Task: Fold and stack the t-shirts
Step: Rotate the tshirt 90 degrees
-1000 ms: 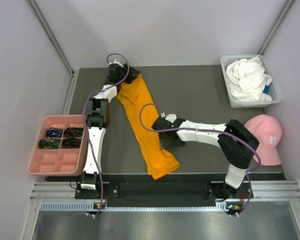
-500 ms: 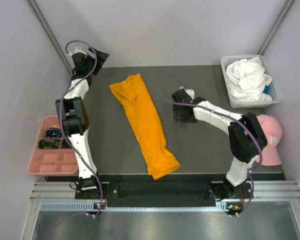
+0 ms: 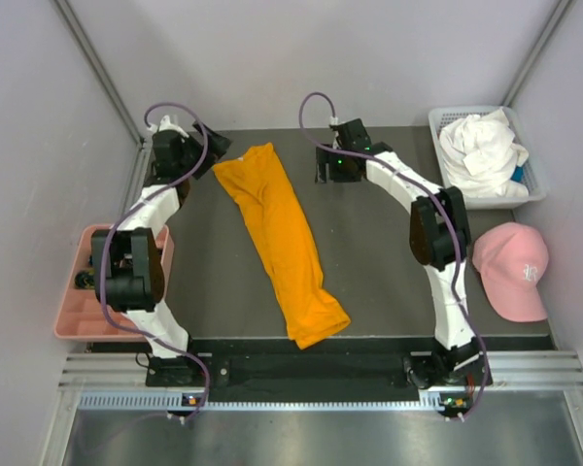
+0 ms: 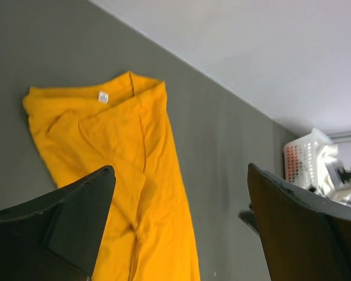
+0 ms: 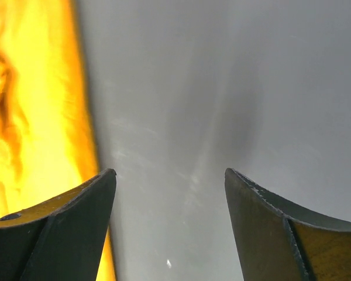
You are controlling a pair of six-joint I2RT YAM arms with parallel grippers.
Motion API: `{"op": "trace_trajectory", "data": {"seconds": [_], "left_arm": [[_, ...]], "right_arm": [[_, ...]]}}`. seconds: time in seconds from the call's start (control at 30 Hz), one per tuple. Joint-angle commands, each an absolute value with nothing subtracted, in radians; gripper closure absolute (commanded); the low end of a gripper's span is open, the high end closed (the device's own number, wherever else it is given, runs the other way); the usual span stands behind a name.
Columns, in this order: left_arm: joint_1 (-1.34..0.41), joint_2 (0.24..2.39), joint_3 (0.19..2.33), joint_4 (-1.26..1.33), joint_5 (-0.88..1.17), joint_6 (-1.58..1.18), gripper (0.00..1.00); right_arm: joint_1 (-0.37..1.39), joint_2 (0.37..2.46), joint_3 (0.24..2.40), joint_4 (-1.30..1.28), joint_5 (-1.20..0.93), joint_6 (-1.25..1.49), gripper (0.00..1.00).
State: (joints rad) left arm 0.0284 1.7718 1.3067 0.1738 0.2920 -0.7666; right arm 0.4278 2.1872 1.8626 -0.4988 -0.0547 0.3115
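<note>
Your orange t-shirt lies flat on the dark worktop as a long narrow strip. It runs on a slant from the upper left of the overhead frame down to the lower middle, where its end sits near the front edge. The white t-shirt is bunched up in the white basket at the upper right, well apart from the orange one. Your left jaws stand wide with nothing between them. They hover at the upper left corner of the worktop, just beside the collar end of the orange t-shirt and not touching it. In the left wrist view that end shows a small white label, with the basket off at the right edge. Your right jaws are also spread and hold nothing. They sit at the upper middle of the overhead frame, to the right of the orange t-shirt and clear of it. In the right wrist view the orange cloth is only a blurred band down the left side, with bare worktop between the fingers. A pink cap lies at the right edge and a pink tray at the left.
</note>
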Motion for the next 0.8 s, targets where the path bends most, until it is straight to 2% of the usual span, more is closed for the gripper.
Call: {"op": "trace_trajectory", "data": {"seconds": [0.0, 0.3, 0.53, 0.77], "left_arm": [[0.005, 1.646, 1.188, 0.179, 0.219, -0.723, 0.01], [-0.142, 1.442, 0.98, 0.141, 0.085, -0.716, 0.01], [-0.172, 1.27, 0.842, 0.11, 0.066, -0.733, 0.01], [-0.176, 1.163, 0.798, 0.067, 0.074, -0.732, 0.01]], "right_arm": [[0.437, 2.307, 2.051, -0.514, -0.288, 0.193, 0.25], [0.428, 2.485, 2.276, -0.463, -0.508, 0.215, 0.21], [0.387, 2.575, 2.287, -0.218, -0.794, 0.457, 0.2], [0.385, 2.669, 2.358, -0.169, -0.851, 0.557, 0.2]]}}
